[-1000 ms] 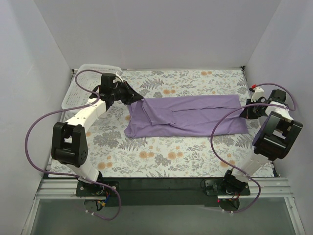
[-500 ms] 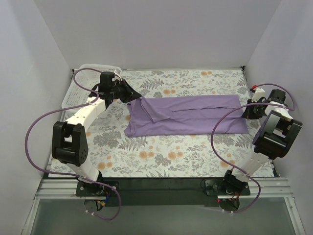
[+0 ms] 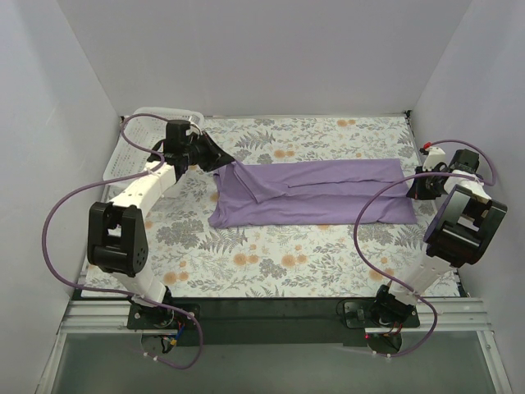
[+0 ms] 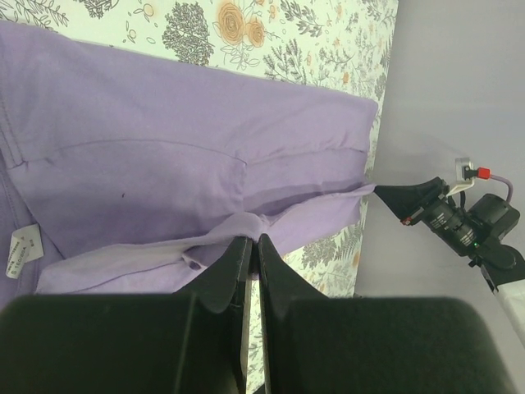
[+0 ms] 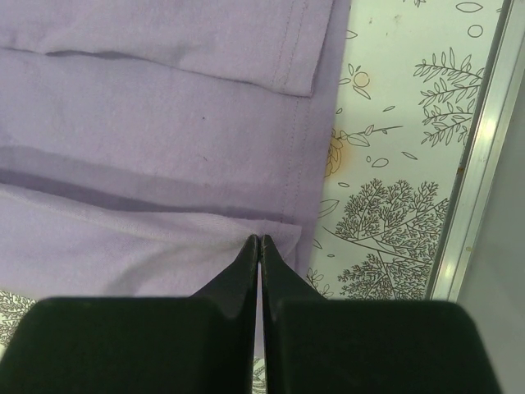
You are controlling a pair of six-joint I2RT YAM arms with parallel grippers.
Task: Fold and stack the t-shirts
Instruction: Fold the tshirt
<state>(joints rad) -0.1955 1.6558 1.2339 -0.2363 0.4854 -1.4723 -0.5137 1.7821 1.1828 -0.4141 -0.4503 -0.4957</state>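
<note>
Floral table point(image 3: 279, 267): left gripper point(image 3: 225, 160) and right gripper point(image 3: 411, 188) each clamp the t-shirt point(image 3: 320, 197) edge taut, probably to fold it over.

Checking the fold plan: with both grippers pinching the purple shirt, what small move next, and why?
Probably open the right gripper to let go of the pinched edge, then the left. The left gripper and right gripper are each shut on one long edge, stretched between them.
</note>
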